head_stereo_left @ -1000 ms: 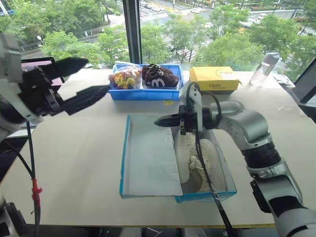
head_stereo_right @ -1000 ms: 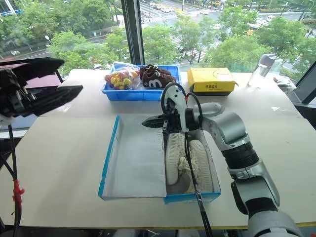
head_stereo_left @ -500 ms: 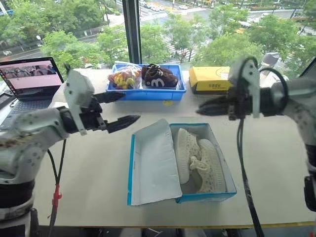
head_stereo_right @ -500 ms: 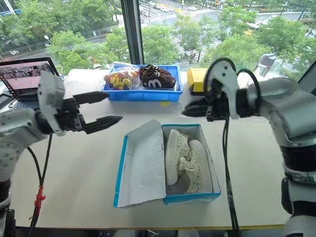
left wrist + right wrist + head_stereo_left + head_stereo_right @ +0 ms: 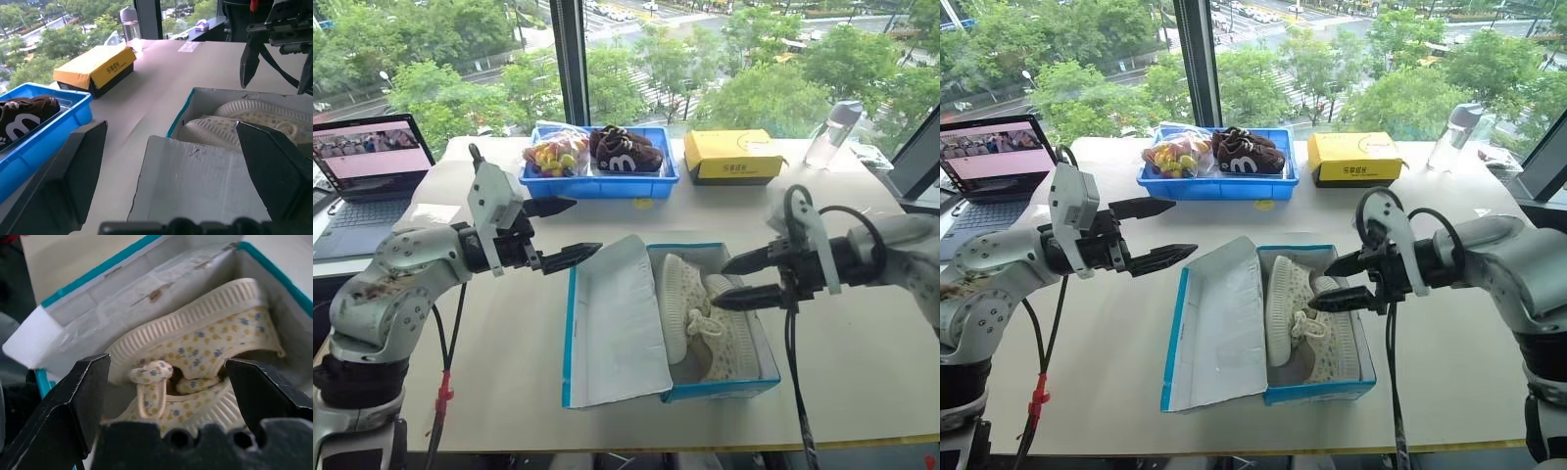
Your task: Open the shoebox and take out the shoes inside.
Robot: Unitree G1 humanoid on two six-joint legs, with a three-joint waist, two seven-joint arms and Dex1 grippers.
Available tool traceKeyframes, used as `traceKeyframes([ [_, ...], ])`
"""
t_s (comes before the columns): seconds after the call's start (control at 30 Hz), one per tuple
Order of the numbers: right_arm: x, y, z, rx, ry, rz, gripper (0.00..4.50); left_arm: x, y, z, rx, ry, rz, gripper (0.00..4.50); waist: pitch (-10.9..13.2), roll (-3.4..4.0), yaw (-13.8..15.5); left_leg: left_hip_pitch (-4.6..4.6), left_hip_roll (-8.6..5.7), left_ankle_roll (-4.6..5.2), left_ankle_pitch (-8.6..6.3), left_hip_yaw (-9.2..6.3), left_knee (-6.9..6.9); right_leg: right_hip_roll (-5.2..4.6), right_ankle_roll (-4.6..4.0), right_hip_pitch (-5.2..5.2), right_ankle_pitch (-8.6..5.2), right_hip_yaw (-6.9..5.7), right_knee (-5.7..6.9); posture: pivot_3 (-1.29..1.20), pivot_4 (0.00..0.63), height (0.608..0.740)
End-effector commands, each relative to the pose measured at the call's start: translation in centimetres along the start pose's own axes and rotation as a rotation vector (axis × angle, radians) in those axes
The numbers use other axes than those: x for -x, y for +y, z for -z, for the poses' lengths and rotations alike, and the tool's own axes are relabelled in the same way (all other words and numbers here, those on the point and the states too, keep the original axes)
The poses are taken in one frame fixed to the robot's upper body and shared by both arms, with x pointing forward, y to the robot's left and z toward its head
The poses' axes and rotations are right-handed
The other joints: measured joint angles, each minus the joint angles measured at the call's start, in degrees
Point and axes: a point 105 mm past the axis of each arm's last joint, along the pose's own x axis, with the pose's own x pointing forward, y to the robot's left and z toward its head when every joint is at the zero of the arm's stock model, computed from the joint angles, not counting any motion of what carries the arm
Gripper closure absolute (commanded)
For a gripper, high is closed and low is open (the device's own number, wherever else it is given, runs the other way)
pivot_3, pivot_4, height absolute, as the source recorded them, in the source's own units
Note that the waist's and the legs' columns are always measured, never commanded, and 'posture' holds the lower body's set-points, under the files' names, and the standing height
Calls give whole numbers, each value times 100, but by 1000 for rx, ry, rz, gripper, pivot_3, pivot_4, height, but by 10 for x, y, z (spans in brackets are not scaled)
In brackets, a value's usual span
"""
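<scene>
The blue shoebox (image 5: 724, 389) stands open at the middle of the table, its white-lined lid (image 5: 617, 323) leaning out to the left. Both cream shoes (image 5: 705, 318) lie on their sides inside it, soles facing outward, with a bow (image 5: 149, 372) between them. My left gripper (image 5: 576, 227) hovers open just left of the lid's far corner, nothing between its fingers (image 5: 78, 171). My right gripper (image 5: 722, 284) is open above the box's right half, pointing left at the shoes, and holds nothing.
A blue tray (image 5: 597, 186) with dark brown shoes and a bag of coloured pieces sits at the back. A yellow box (image 5: 734, 155) and a bottle (image 5: 827, 135) stand to its right. A laptop (image 5: 367, 162) is at the far left.
My right gripper was shut at the lid's edge; it pulled away to the right, opened and came down over the shoes. The flat lid now leans up. My left arm lowered towards the box.
</scene>
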Motion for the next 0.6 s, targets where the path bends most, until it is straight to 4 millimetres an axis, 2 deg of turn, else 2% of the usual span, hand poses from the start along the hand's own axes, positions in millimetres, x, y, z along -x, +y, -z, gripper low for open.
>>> traceKeyframes([
  [0.03,-5,6,-16,188,-53,15,27,3,1,-10,-47,-24,-17,0,0,-1,-2,9,0,-1,0,0,0,2,1,7,0,0,-4,0,150,740],
  [0.1,-11,11,-11,225,-42,11,27,4,0,-8,-44,-19,-17,0,0,-1,-12,17,2,-2,1,1,-1,7,1,11,-1,3,-2,0,150,740],
  [0.23,-30,9,19,276,31,34,27,2,1,-11,-47,-31,-17,0,0,-3,8,15,9,-2,1,-1,-1,12,1,13,-1,-3,8,0,150,740],
  [0.6,-48,14,24,236,-13,10,27,5,2,-10,-53,-15,-31,0,0,-4,34,20,6,-3,2,1,3,11,0,11,-1,2,5,0,150,740],
])
